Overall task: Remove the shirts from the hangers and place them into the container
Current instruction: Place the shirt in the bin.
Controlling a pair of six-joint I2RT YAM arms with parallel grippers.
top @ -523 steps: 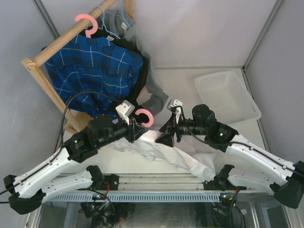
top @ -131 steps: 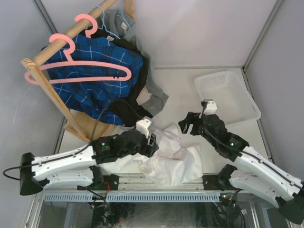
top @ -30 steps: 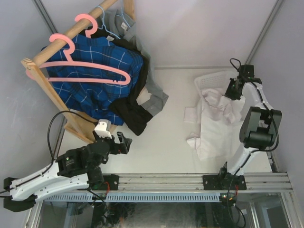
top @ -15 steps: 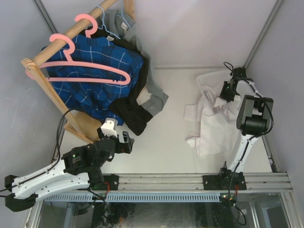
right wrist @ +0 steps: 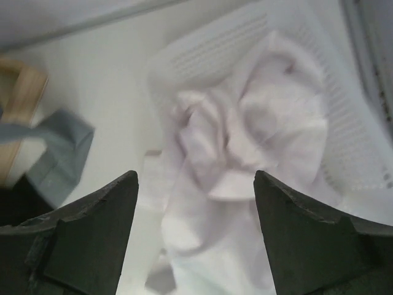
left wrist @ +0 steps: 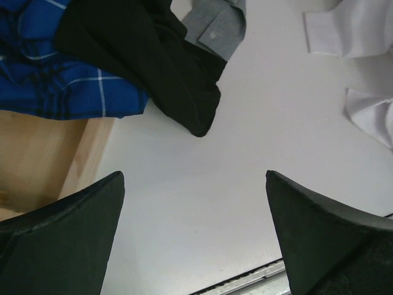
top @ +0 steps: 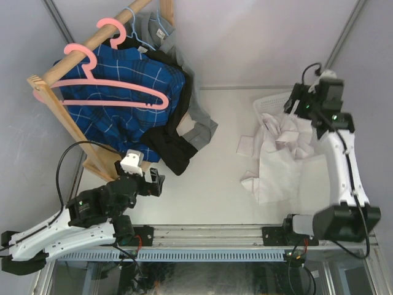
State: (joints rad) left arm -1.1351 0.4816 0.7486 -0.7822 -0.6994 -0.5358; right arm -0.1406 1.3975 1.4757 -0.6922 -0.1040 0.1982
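Observation:
The white shirt lies crumpled half inside the container, its lower part spilling over the near rim onto the table. My right gripper hangs open above it with nothing between its fingers; in the right wrist view the gripper looks down on the white shirt and the container. The blue plaid shirt, black shirt and grey shirt hang on the rack. An empty pink hanger hangs in front of them. My left gripper is open, just below the black shirt.
The wooden rack stands at the far left, with a second pink hook and a light-blue wire hanger on its bar. A wooden leg is close to my left gripper's left finger. Grey walls close in the table.
My right gripper has opened and let go of the white shirt, and is now above the container. My left gripper has moved to the left and a little lower.

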